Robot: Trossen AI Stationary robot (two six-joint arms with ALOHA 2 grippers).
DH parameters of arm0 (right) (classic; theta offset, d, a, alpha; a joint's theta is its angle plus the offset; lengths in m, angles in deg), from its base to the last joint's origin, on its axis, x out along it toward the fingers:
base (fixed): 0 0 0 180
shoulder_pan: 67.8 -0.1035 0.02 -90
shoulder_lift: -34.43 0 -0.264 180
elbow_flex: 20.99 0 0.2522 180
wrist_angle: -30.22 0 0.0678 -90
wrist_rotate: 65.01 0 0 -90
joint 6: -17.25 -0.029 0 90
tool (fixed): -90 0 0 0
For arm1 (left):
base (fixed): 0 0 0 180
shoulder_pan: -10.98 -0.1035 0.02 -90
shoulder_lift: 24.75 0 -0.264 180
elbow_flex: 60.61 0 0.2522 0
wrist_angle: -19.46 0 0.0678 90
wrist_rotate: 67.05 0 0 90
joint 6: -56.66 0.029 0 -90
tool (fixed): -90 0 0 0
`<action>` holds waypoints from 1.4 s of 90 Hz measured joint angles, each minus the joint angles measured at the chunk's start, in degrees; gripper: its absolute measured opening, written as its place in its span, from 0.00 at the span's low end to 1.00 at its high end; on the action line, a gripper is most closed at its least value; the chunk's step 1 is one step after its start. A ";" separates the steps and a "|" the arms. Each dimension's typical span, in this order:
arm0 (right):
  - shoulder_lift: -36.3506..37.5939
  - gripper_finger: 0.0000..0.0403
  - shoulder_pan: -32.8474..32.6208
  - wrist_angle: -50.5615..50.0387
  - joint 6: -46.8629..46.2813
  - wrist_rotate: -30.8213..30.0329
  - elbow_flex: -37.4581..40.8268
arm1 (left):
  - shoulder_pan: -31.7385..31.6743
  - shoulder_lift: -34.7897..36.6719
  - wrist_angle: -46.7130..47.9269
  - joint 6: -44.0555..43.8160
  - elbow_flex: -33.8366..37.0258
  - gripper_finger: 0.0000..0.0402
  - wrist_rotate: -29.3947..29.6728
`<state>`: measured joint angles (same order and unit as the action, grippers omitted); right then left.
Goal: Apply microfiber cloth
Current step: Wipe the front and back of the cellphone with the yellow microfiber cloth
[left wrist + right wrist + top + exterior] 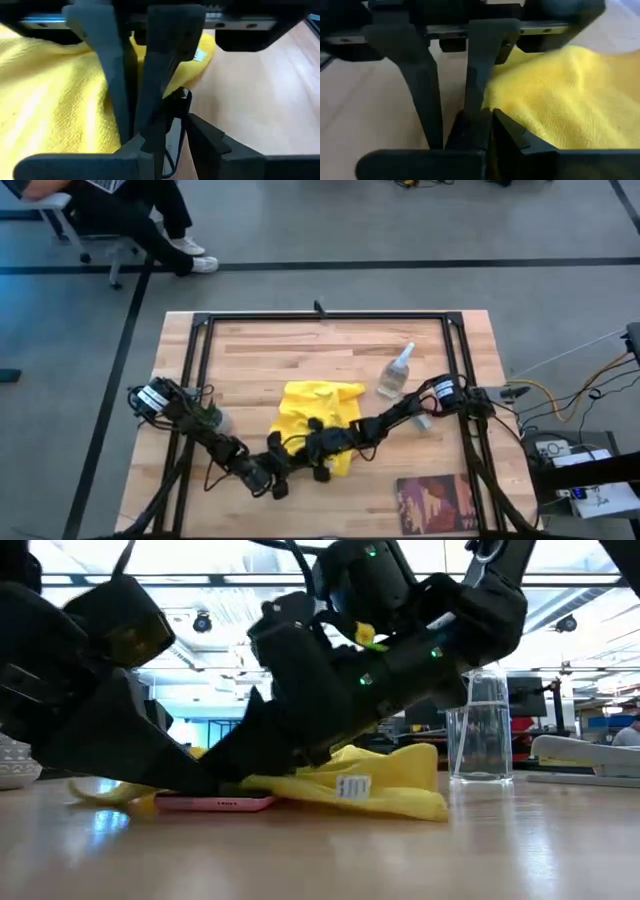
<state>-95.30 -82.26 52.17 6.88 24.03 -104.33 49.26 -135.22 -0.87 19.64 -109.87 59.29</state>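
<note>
In the middle of the high view, the microfiber cloth [315, 412] lies crumpled on the table [250, 360]. It looks soft, light and floppy, so pinch an edge fold. The left gripper [277, 480] and right gripper [318, 448] sit at its lower edge, fingers narrow; whether they hold it, I cannot tell.

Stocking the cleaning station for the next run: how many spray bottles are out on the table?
1. The clear spray bottle stands right of the yellow microfiber cloth, toward the table's far side, beside the right arm. Another could hide behind the arms, but none shows.

Grey floor [400, 230], black tape lines [420, 262]
</note>
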 joint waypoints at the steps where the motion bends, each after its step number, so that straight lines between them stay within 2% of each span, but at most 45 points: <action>1: -0.18 0.00 0.01 0.06 0.03 -0.54 -0.22 | -0.01 0.00 0.00 -0.01 0.00 0.16 -0.05; 15: -0.32 0.00 2.52 -2.50 0.36 -8.66 -0.36 | -0.09 0.51 0.00 -0.34 0.00 0.15 -0.31; 27: 1.95 0.00 6.19 -2.96 0.81 -13.73 3.59 | 0.02 1.66 0.42 -0.50 0.00 0.15 -0.20; 42: 6.27 0.00 7.64 -1.55 -0.11 -14.67 10.75 | -0.06 1.81 0.88 -0.86 -0.01 0.15 0.30; 58: 6.88 0.00 2.55 3.87 -1.23 -16.36 13.28 | -0.44 1.84 1.01 -1.10 -0.07 0.15 -1.56; 71: 5.14 0.00 -2.95 6.23 -3.96 -13.09 11.09 | -1.41 1.84 1.09 -0.84 -0.02 0.15 -0.81; 92: 0.49 0.00 -8.36 6.17 -8.46 -15.31 4.33 | -2.62 2.13 1.53 0.88 0.16 0.15 -3.15; 110: 0.15 0.00 -9.51 6.21 -10.54 -16.69 3.82 | -2.71 4.69 1.98 3.69 0.09 0.15 -4.30; 126: 0.78 0.00 -9.25 6.56 -10.87 -15.83 4.66 | -2.05 10.71 5.97 5.73 0.39 0.15 -9.29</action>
<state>-94.52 -91.50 58.73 -3.99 8.20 -99.66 47.21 -124.51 5.10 25.37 -109.48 50.00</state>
